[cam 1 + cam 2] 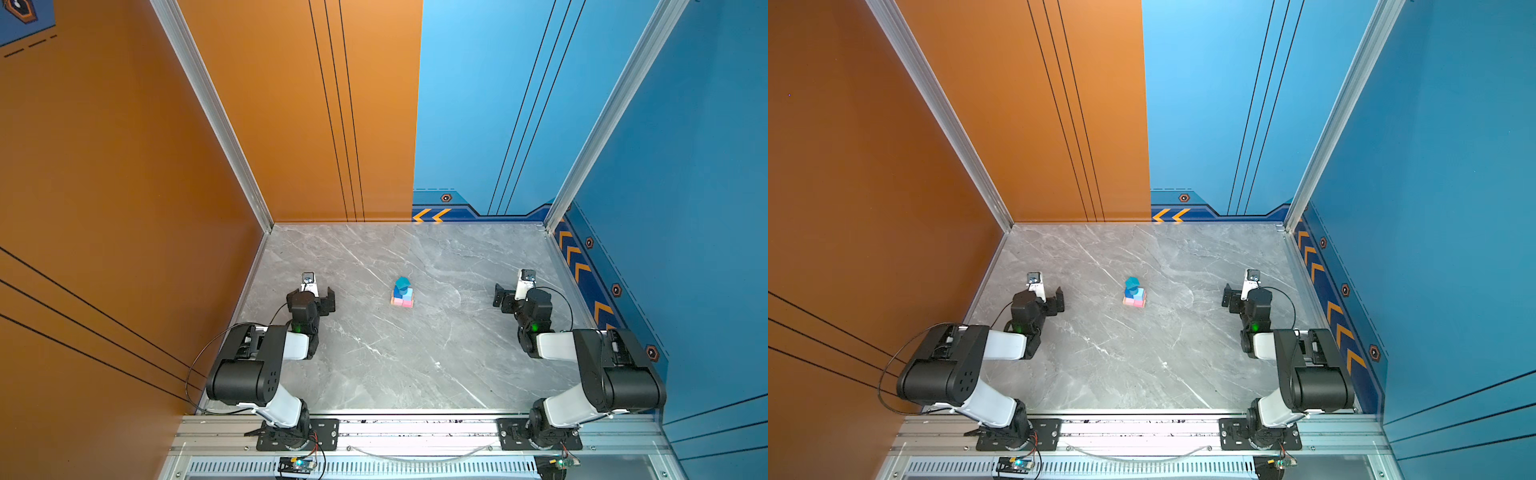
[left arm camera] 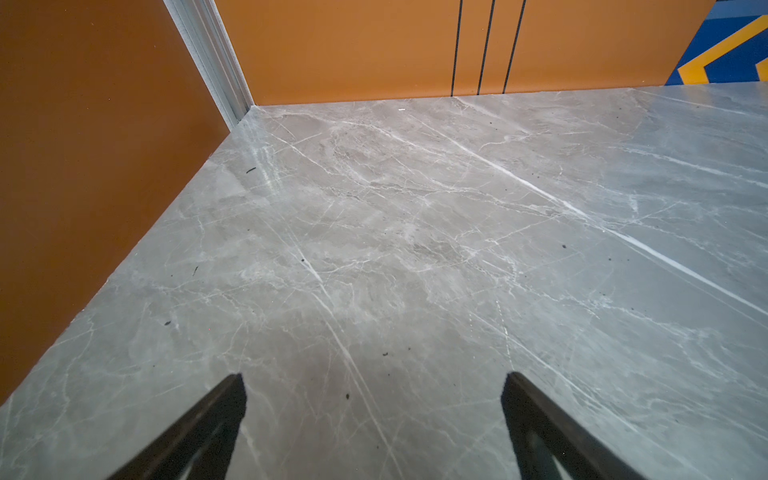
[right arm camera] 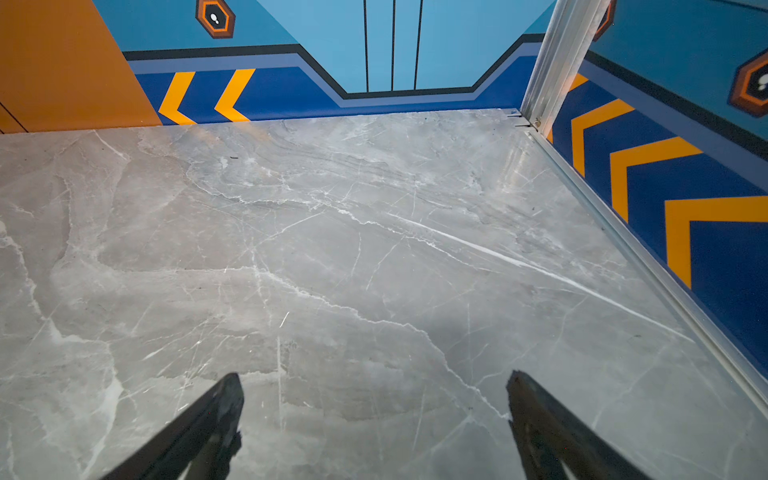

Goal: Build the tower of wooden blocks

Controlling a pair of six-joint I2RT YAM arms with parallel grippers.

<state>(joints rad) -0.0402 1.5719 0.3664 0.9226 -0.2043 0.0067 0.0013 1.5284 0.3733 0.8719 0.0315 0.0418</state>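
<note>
The wood block tower (image 1: 402, 293) (image 1: 1134, 293) stands in the middle of the grey marble table (image 1: 415, 357). Pink bars (image 1: 402, 303) form its visible base. A light-blue cube (image 1: 409, 294) and a dark-blue block (image 1: 398, 292) sit above them, and a teal block (image 1: 402, 282) is on top. My left gripper (image 1: 313, 296) (image 2: 374, 376) hovers well to the left of the tower, open and empty. Well to the tower's right, my right gripper (image 1: 517, 293) (image 3: 374, 376) is also open, with only bare table between its fingers. Neither wrist view shows the tower.
Orange walls (image 1: 124, 166) close the left and back-left, blue walls (image 1: 685, 166) the back-right and right. An aluminium rail (image 1: 415, 432) carrying both arm bases runs along the front edge. Both wrist views show only marble and the far corners.
</note>
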